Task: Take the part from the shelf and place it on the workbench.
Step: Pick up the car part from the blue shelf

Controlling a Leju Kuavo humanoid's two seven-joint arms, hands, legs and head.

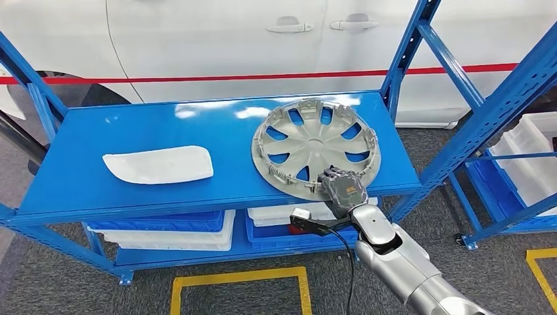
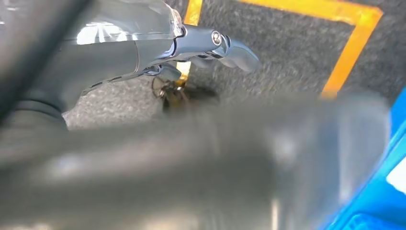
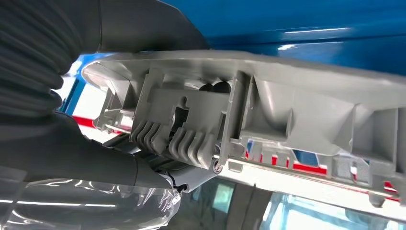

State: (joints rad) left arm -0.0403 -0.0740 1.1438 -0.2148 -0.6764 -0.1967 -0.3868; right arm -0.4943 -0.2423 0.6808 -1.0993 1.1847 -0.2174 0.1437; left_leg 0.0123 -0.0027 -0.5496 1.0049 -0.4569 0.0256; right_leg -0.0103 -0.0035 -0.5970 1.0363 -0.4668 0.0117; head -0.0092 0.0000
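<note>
1. On the top board of the blue shelf: grey wheel cover, lying flat with its ribbed back up, its near rim just past the shelf's front edge.
2. White flat part, well apart toward the robot's left.
3. Right hand: at the cover's near rim, fingers clamped over the edge, arm reaching up from below.
4. Left hand: hanging over the floor, holding nothing, fingers apart; the hand farther from the cover.

Car workshop or plant: blue steel shelf with wheel cover, white car behind, yellow floor marking, stacked parts bins.
</note>
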